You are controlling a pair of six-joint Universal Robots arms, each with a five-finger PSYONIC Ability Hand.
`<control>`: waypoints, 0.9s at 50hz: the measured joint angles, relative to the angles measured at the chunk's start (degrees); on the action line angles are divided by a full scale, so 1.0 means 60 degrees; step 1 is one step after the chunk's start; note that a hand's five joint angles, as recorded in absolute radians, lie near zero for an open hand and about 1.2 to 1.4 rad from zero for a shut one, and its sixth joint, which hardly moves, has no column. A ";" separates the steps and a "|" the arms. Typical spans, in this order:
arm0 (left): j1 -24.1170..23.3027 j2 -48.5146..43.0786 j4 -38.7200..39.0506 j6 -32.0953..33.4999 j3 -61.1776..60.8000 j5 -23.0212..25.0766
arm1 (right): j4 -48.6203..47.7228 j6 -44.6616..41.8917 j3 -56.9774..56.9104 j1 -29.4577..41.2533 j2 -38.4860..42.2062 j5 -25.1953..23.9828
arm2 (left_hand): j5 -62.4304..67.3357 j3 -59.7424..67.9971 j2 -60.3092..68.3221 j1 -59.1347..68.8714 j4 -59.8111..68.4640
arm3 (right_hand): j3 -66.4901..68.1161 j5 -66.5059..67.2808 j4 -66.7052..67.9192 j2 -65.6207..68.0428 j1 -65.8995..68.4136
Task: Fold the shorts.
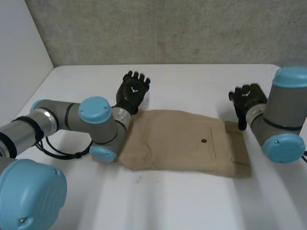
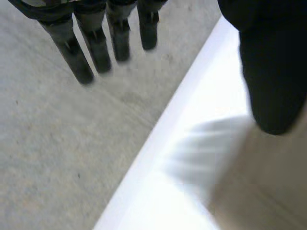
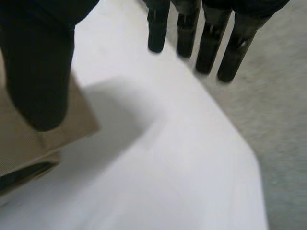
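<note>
Tan shorts (image 1: pixel 184 143) lie flat across the middle of the white table (image 1: pixel 192 81), folded lengthwise, with a buttoned back pocket facing up. My left hand (image 1: pixel 133 90) hovers just beyond the shorts' left end, fingers straight and spread, holding nothing. In its wrist view the fingers (image 2: pixel 96 45) point past the table's far edge, the thumb (image 2: pixel 276 72) above the cloth (image 2: pixel 261 182). My right hand (image 1: pixel 247 98) hangs open beyond the waistband end. Its fingers (image 3: pixel 206 40) reach out straight, and the thumb (image 3: pixel 41 67) sits over the waistband corner (image 3: pixel 29 139).
A grey textured wall (image 1: pixel 168 28) rises behind the table's far edge. A white panel (image 1: pixel 19 48) stands at the left. Bare table surface lies in front of the shorts (image 1: pixel 182 201).
</note>
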 measured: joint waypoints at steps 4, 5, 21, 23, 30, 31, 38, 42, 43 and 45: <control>-0.0037 0.0490 0.0472 0.0047 -0.0394 0.0021 | -0.0070 0.0287 0.0086 -0.0006 -0.0727 0.0090 | -0.0540 -0.0736 -0.0667 -0.0146 -0.0669 | -0.0905 -0.0685 -0.0798 -0.0697 -0.0347; -0.0037 0.0813 0.0601 0.0049 -0.0611 -0.0002 | -0.0162 0.0617 0.0196 -0.0023 -0.1361 0.0109 | -0.0540 -0.0740 -0.0687 -0.0146 -0.0671 | -0.0934 -0.0702 -0.0800 -0.0705 -0.0347; 0.0047 0.6119 -0.0615 -0.2516 -0.5298 -0.0493 | 0.0886 0.2181 0.3541 -0.0300 -0.5095 -0.1508 | -0.0540 -0.0740 -0.0700 -0.0146 -0.0671 | -0.0895 -0.0715 -0.0777 -0.0681 -0.0333; 0.0053 0.6726 -0.1252 -0.3286 -0.6060 -0.0495 | 0.1102 0.2309 0.4426 -0.0482 -0.5460 -0.1849 | -0.0540 -0.0740 -0.0700 -0.0146 -0.0671 | -0.0548 -0.0487 -0.0575 -0.0397 -0.0172; 0.0203 0.7606 -0.2819 -0.4883 -0.7680 -0.0502 | 0.0617 0.2736 0.6438 -0.1112 -0.5848 -0.2628 | -0.0540 -0.0740 -0.0700 -0.0146 -0.0671 | 0.1101 0.0916 0.1051 0.1160 0.1224; 0.0225 0.7647 -0.2909 -0.4977 -0.7799 -0.0502 | 0.0511 0.2761 0.6573 -0.1173 -0.5850 -0.2687 | -0.0540 -0.0740 -0.0700 -0.0146 -0.0671 | 0.1183 0.0988 0.1134 0.1240 0.1288; 0.0408 0.7951 -0.3335 -0.5448 -0.8815 -0.0503 | -0.0637 0.2871 0.7493 -0.1705 -0.5447 -0.3086 | -0.0540 -0.0740 -0.0699 -0.0146 -0.0671 | 0.1666 0.1441 0.1650 0.1634 0.1714; 0.0511 0.8105 -0.3290 -0.5453 -0.9212 -0.0493 | -0.1489 0.2848 0.7708 -0.1876 -0.4539 -0.3162 | -0.0540 -0.0740 -0.0700 -0.0146 -0.0671 | 0.2165 0.1898 0.2122 0.2260 0.2111; 0.0524 0.8120 -0.3281 -0.5449 -0.9244 -0.0491 | -0.1574 0.2842 0.7706 -0.1883 -0.4425 -0.3158 | -0.0540 -0.0740 -0.0700 -0.0146 -0.0671 | 0.2234 0.1955 0.2173 0.2333 0.2162; 0.0560 0.8163 -0.3248 -0.5434 -0.9338 -0.0490 | -0.1653 0.2834 0.7697 -0.1889 -0.4314 -0.3154 | -0.0540 -0.0740 -0.0700 -0.0146 -0.0671 | 0.2234 0.1955 0.2173 0.2333 0.2162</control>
